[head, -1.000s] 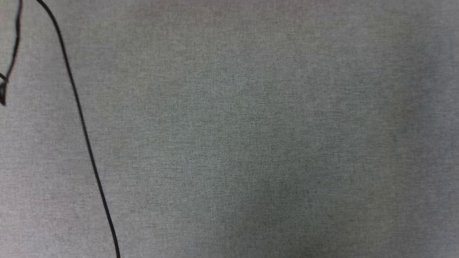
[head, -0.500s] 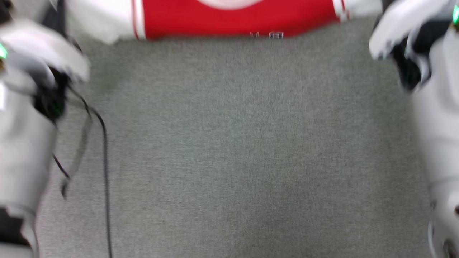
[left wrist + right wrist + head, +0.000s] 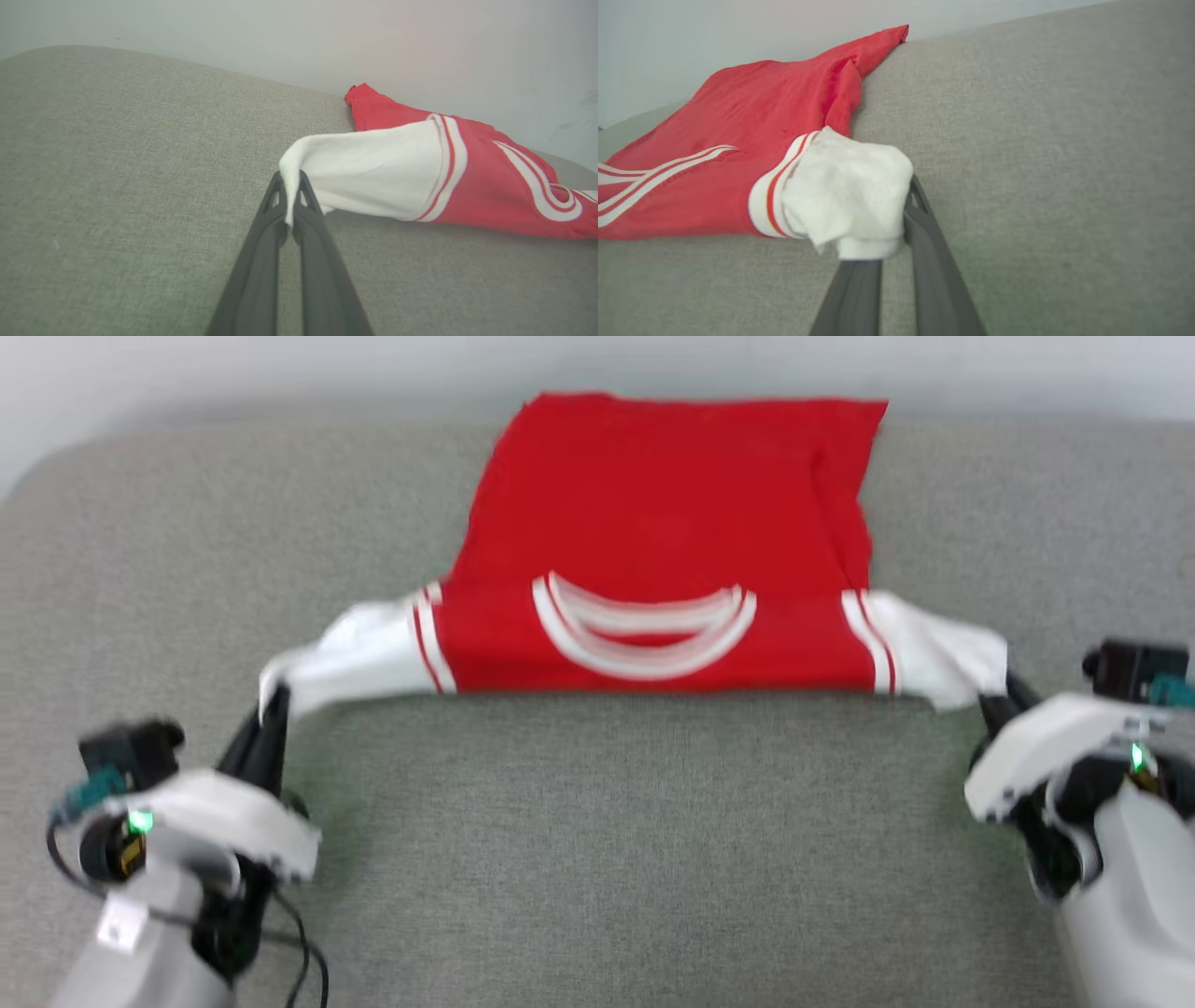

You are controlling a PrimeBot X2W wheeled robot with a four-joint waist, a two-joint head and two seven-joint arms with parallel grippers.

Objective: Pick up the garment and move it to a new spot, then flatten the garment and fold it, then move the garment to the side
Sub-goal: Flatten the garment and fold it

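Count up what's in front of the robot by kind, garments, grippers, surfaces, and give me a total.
garment: 1
grippers, each shut on a white sleeve: 2, left gripper and right gripper
grey fabric surface: 1
Total: 4

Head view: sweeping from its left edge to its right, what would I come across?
Left claw with two dark fingers → white sleeve edged in red stripes → bright red soft jersey shirt body → second white sleeve → right claw, all over grey woven fabric surface.
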